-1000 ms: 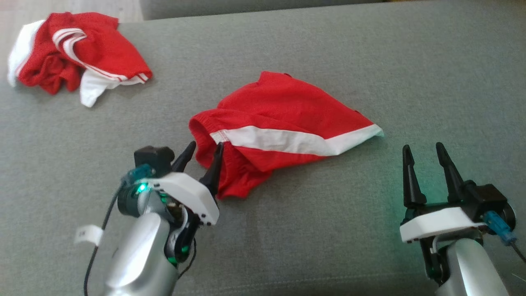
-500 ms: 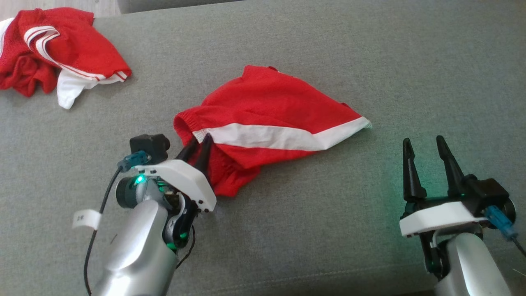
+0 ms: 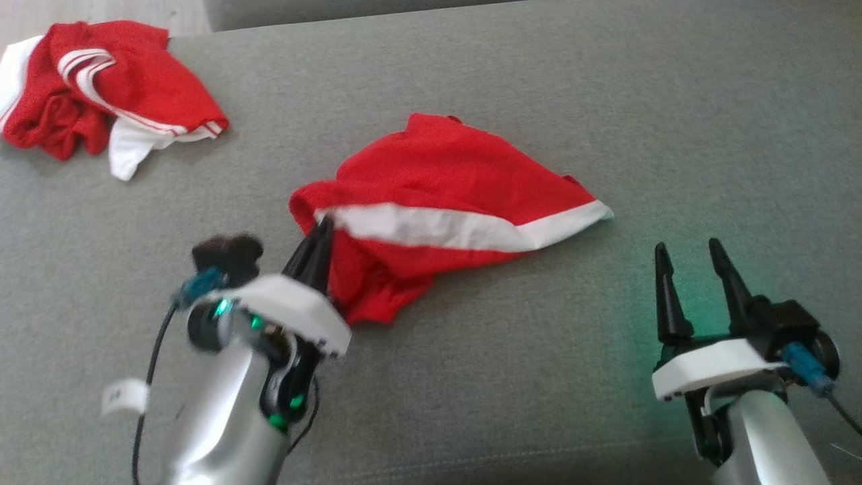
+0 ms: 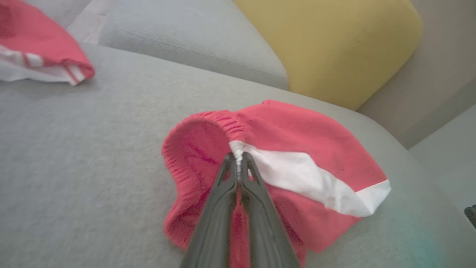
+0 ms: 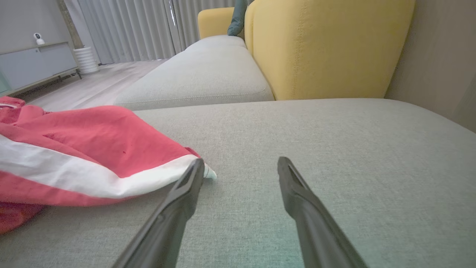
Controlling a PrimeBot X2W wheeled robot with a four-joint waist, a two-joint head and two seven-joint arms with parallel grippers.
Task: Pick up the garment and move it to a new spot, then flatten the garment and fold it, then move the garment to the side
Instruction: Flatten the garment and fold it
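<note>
Red shorts, white stripe, lie crumpled mid sofa seat. Our left gripper clamped on waistband at stripe's end. Our right gripper spread, holding nothing, near seat's front edge. We worry: thin pinch on elastic slips at lift; one-corner lift lets cloth bunch, or drags it into other red garment at seat's far-left corner.

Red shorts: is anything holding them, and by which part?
Left gripper pinches the red shorts by the waistband, at the white stripe's end. Right gripper holds nothing.
</note>
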